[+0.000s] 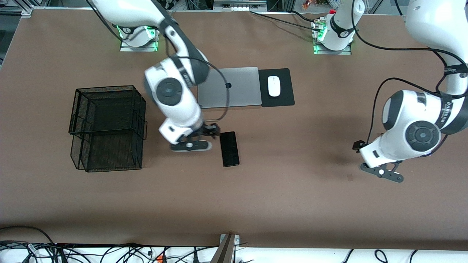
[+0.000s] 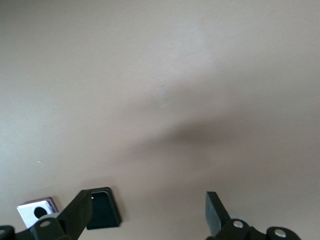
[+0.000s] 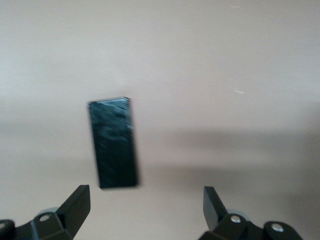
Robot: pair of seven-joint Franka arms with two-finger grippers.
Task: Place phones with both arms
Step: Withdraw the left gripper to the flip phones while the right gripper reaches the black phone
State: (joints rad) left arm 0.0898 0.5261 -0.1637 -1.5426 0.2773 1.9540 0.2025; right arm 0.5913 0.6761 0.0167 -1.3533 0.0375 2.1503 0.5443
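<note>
A: Where are the phones?
B: The long black phone [image 1: 230,148] lies flat on the table [image 1: 292,204], nearer to the front camera than the laptop [image 1: 234,87]. The flip phone [image 2: 103,209] and the lilac phone [image 2: 36,212] lie side by side under the left claw [image 2: 147,212].
A: And the claws?
B: The right claw [image 3: 145,205] hangs just beside the long black phone, toward the basket [image 1: 108,128]. Both are wide open and hold nothing

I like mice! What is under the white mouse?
The white mouse sits on a flat black pad beside the silver laptop. The part of the pad right under the mouse is covered.
</note>
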